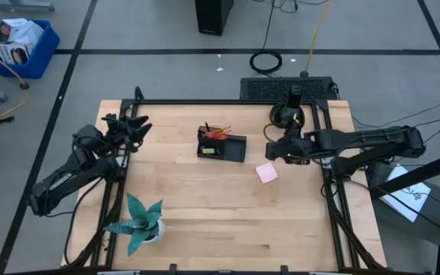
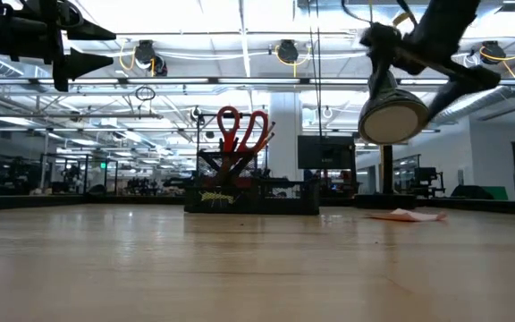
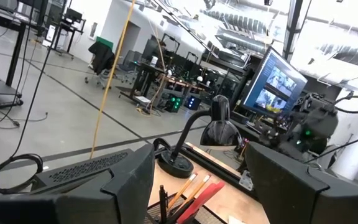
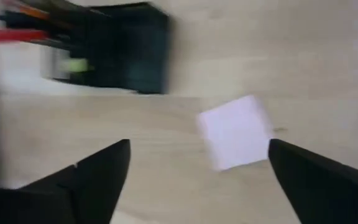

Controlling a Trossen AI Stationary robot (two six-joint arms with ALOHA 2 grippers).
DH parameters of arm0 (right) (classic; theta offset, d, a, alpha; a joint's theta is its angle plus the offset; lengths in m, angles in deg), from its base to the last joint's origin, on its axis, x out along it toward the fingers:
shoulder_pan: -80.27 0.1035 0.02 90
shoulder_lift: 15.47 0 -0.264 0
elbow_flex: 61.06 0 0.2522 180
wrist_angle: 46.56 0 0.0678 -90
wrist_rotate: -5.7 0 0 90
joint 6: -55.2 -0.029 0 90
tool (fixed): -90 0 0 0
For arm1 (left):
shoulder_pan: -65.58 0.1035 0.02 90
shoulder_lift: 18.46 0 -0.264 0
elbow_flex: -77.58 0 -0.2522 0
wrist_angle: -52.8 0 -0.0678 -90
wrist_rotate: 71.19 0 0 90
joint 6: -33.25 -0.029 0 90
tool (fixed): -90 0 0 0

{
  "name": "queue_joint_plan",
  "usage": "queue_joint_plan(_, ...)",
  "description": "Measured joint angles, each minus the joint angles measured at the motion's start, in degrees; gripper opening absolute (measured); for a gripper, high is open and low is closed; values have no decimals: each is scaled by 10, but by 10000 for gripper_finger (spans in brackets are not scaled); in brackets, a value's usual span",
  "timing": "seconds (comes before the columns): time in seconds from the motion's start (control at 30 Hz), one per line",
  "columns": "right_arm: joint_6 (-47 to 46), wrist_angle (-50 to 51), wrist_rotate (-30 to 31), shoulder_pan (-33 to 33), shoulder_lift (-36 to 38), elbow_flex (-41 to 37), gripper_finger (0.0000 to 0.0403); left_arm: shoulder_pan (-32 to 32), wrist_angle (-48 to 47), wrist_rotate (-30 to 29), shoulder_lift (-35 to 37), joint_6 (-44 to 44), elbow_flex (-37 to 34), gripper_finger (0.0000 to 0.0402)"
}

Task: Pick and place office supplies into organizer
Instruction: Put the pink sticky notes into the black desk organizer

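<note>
Your right gripper (image 4: 197, 180) hangs open above the pink sticky-note pad (image 4: 236, 132); left gripper (image 1: 132, 128) waits open at the table's left edge.

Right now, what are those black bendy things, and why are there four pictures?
They are two robot arms with pinching grippers. One camera looks down from above, one sits at table height, and one rides on each wrist. The right gripper is open above a pink sticky-note pad lying on the wooden table. It holds nothing. The left gripper waits open at the table's edge. The black organizer already holds red scissors and pencils. A teal plant stands nearby.
</note>
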Motion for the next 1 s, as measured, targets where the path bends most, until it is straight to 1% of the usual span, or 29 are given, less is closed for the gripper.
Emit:
queue_joint_plan(0.07,15,32,-18,-5,-11,-1,393,0,0,0,0,0,0,255)
queue_joint_plan(0.17,7,65,-59,-16,-40,0,397,0,0,0,0,0,0,255)
queue_joint_plan(0.2,18,69,-63,-18,-52,0,398,0,0,0,0,0,0,255)
queue_joint_plan(0.27,50,58,-69,-23,-81,2,399,0,0,0,0,0,0,255)
queue_joint_plan(0.37,128,51,-94,-32,-125,29,400,0,0,0,0,0,0,255)
queue_joint_plan(0.47,161,77,-77,-39,-168,60,400,0,0,0,0,0,0,255)
queue_joint_plan(0.53,181,89,-73,-43,-191,67,400,0,0,-1,0,0,0,255)
queue_joint_plan(0.7,211,51,-93,-43,-239,67,400,0,0,-1,0,0,0,255)
queue_joint_plan(0.87,258,34,-96,-42,-260,67,400,0,0,-1,0,0,0,255)
queue_joint_plan(1.0,262,22,-105,-38,-286,67,400,0,0,-1,0,0,0,255)
